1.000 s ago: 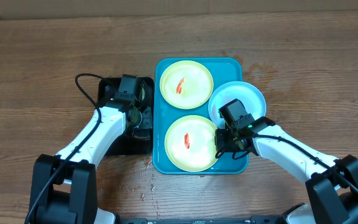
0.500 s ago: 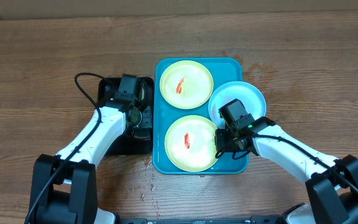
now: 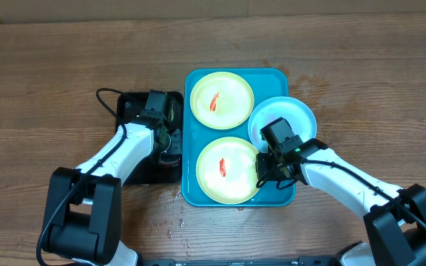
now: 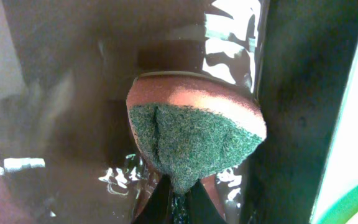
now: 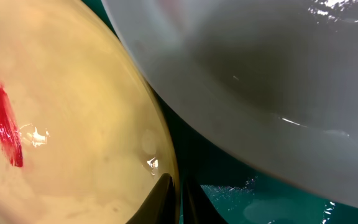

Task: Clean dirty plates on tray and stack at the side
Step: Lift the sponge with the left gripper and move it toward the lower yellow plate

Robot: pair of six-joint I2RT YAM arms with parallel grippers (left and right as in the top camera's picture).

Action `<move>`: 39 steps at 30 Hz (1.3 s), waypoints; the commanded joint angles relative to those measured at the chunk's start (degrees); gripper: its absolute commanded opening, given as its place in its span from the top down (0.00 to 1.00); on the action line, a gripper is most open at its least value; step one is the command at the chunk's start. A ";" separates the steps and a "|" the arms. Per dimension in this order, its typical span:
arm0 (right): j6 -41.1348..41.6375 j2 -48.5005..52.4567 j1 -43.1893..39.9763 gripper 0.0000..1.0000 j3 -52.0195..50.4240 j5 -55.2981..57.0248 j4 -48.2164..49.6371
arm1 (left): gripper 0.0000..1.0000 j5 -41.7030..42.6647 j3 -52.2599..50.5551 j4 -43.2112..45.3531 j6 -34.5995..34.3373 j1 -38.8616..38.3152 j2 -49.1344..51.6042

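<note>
The large teal-blue rectangular plastic tray [image 3: 191,193] is loaded with two yellow-green round plastic plates, each smeared with red sauce: a far plate [image 3: 222,100] and a near plate [image 3: 228,170]. A pale blue-white round plastic plate [image 3: 296,117] is propped over the tray's right rim. The near plate's right edge is pinched by the right gripper [image 5: 180,200]. Left of the tray, over a small black rectangular tray [image 3: 130,107], an orange sponge with a green scouring face [image 4: 191,134] is clenched by the left gripper [image 4: 178,205].

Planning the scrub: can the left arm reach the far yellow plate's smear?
Probably yes: the far yellow plate lies uncovered beside the left tool, with only the rim of the tray between.
</note>
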 commanded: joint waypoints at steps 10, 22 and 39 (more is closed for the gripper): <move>-0.15 0.15 0.24 0.94 -0.35 1.03 -0.09 | 0.96 -14.34 5.79 -4.11 0.92 -0.37 -6.49; -0.15 0.15 0.24 0.94 -0.35 1.05 -0.04 | 0.96 -8.92 2.45 -2.32 0.70 -0.37 3.26; -0.13 0.15 0.24 0.96 -0.35 1.03 -0.02 | 0.96 -14.14 13.18 -6.14 0.70 -0.28 -9.25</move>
